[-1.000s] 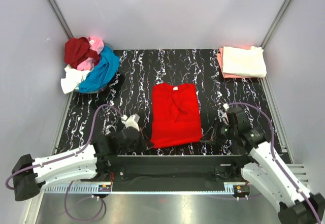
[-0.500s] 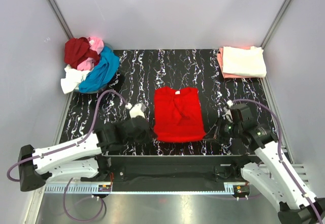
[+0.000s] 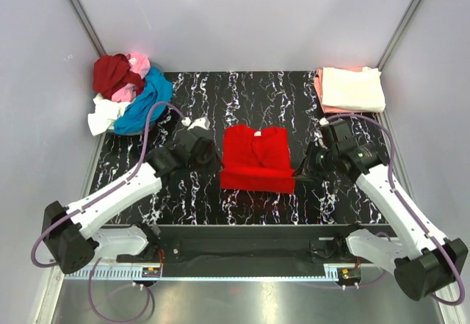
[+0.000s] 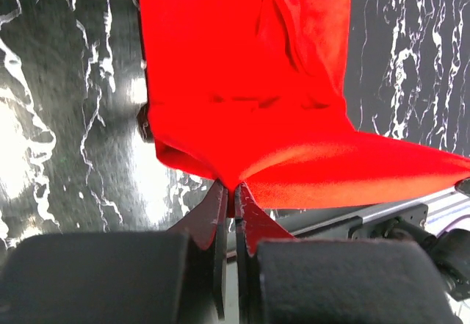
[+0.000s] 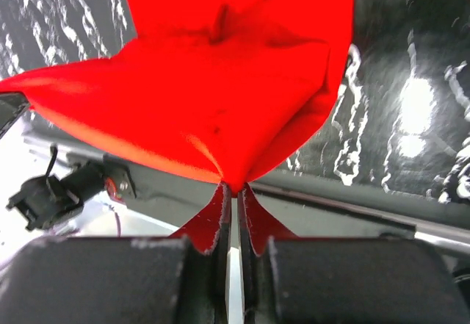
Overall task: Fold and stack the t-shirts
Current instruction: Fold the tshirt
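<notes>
Table (image 3: 250,96): black top with white marbling, closed in by pale grey walls (image 3: 242,15).
Red shirt (image 3: 257,159): bright red, in the middle of the table between the two arms; the collar end lies flat toward the back, while the near edge is lifted off the surface and stretched between the two grippers.
Left gripper (image 3: 215,166): fingers pressed together on the left near corner of the red shirt; its wrist view shows the cloth pinched at the fingertips (image 4: 233,192) and fanning out above them.
Right gripper (image 3: 299,170): closed the same way on the right near corner, with cloth caught between its tips (image 5: 235,190).
Pile (image 3: 125,92): loose shirts in the back left corner, dark red and pink at the back, blue and white in front.
Stack (image 3: 351,89): back right corner, a folded cream shirt lying on a salmon one.
</notes>
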